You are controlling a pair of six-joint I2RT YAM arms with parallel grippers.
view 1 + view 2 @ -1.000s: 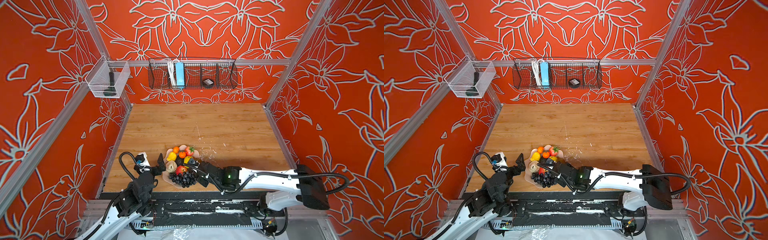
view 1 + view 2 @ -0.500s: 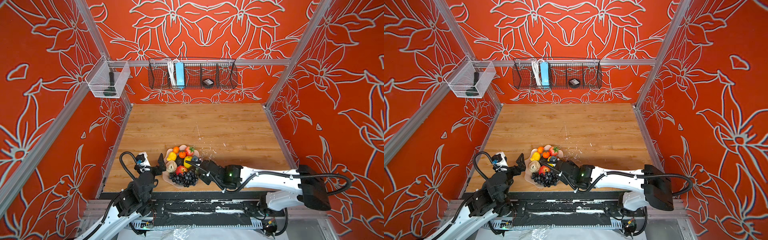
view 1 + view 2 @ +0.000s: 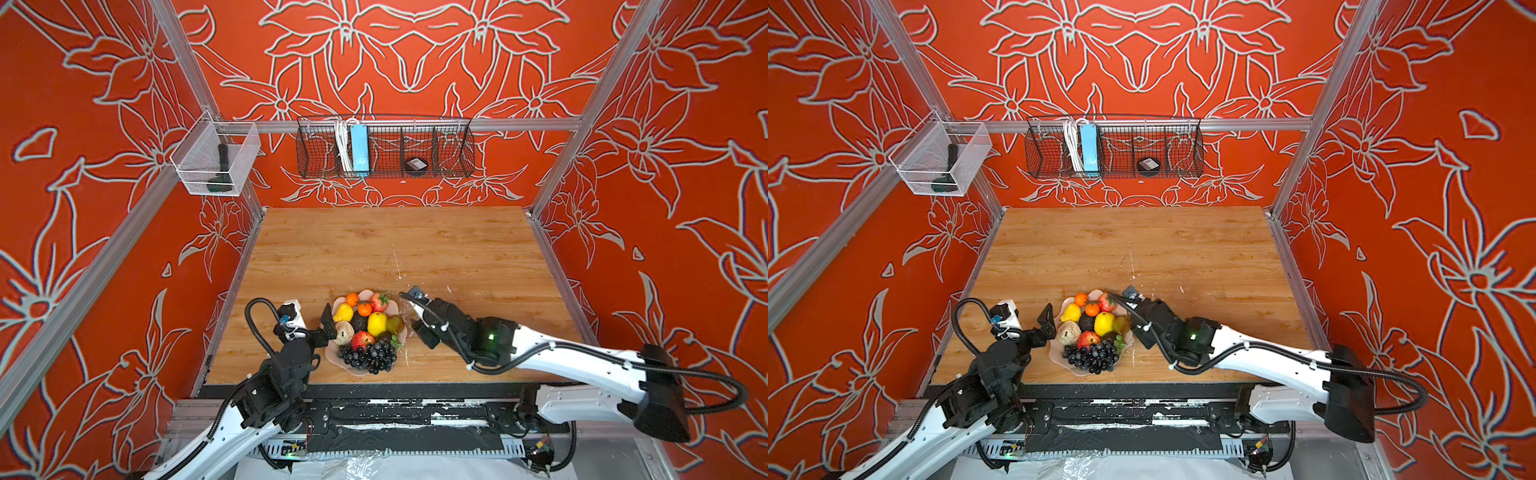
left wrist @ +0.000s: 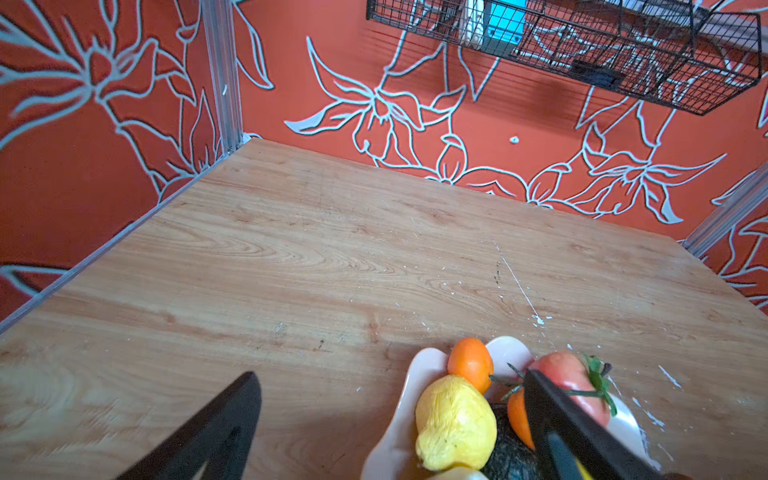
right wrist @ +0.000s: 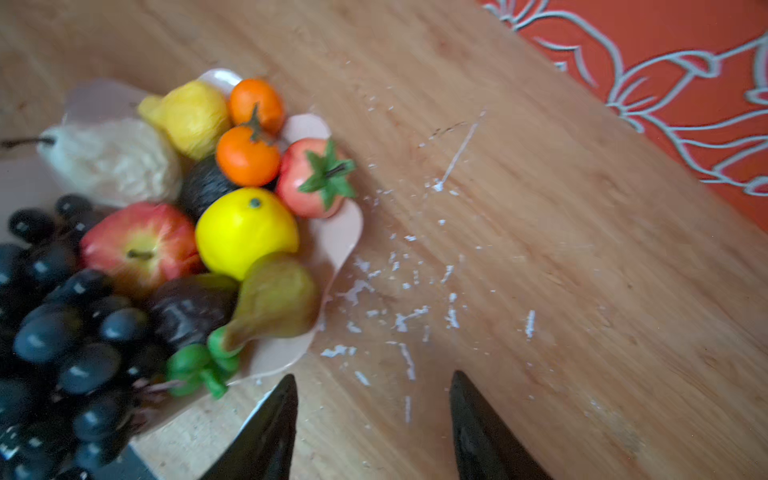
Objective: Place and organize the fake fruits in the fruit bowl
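The fruit bowl [image 3: 335,362] [image 3: 1059,358], pale pink with a wavy rim, sits near the table's front edge in both top views. The fake fruits are heaped in it: a yellow lemon [image 5: 245,230], red apple [image 5: 139,245], tomato [image 5: 316,183], two tiny oranges [image 5: 249,153], a dark grape bunch [image 3: 369,357], an avocado [image 3: 358,322], a beige one [image 5: 112,160] and a greenish pear-shaped one [image 5: 274,299]. My left gripper [image 4: 388,374] [image 3: 322,326] is open at the bowl's left edge, holding nothing. My right gripper [image 5: 374,376] [image 3: 415,328] is open and empty over bare wood just right of the bowl.
A black wire basket [image 3: 384,147] with a blue power strip hangs on the back wall. A clear bin [image 3: 214,160] is mounted on the left wall. White flecks [image 5: 399,320] mark the wood beside the bowl. Red patterned walls close in three sides.
My right gripper has drawn back to the right from over the bowl and its jaws have widened. The greenish pear it covered and all of the lemon now show. The left arm has moved slightly right.
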